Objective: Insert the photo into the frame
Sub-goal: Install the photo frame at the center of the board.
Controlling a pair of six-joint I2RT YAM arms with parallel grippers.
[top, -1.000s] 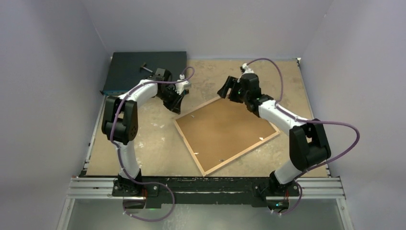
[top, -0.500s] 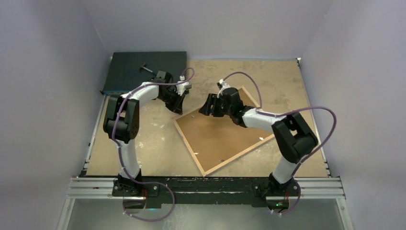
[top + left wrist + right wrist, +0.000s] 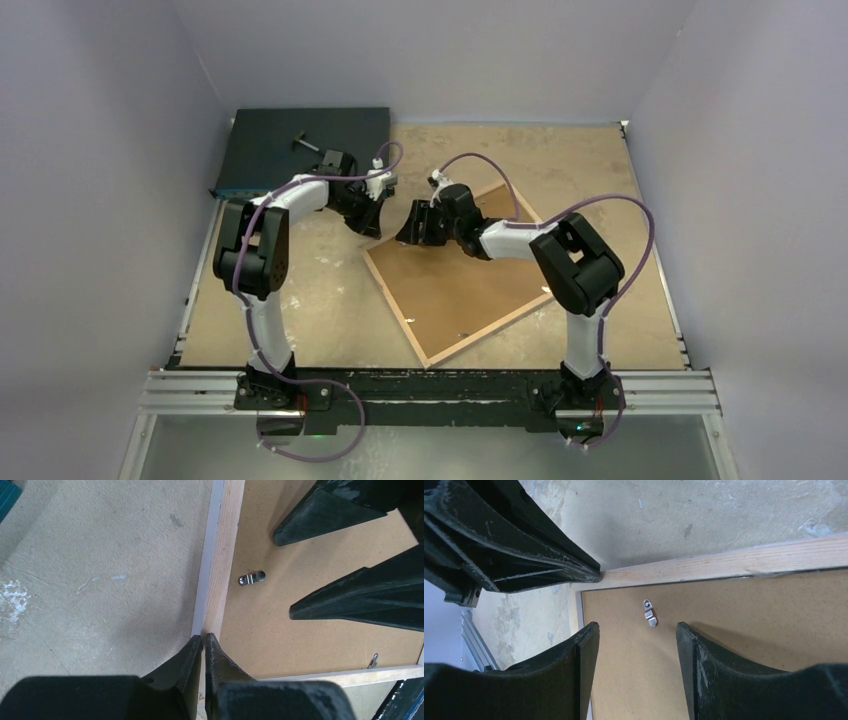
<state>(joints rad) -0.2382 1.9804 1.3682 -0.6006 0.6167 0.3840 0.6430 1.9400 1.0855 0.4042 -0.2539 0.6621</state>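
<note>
Metal clip (image 3: 650, 613) first: we should centre the spread right end effector (image 3: 638, 631) over it, with the pressed-together left end effector (image 3: 204, 640) bracing the frame (image 3: 226, 545).

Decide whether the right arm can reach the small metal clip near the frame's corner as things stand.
Probably yes. The right fingers hang open just short of the clip with bare backing board between; the left fingers sit aside on the frame rail.

Pale lilac walls (image 3: 420, 50), worn tan tabletop (image 3: 320, 300)

Thin frame (image 3: 226, 555), face down, light wood back up, flat, turned diagonally
</note>
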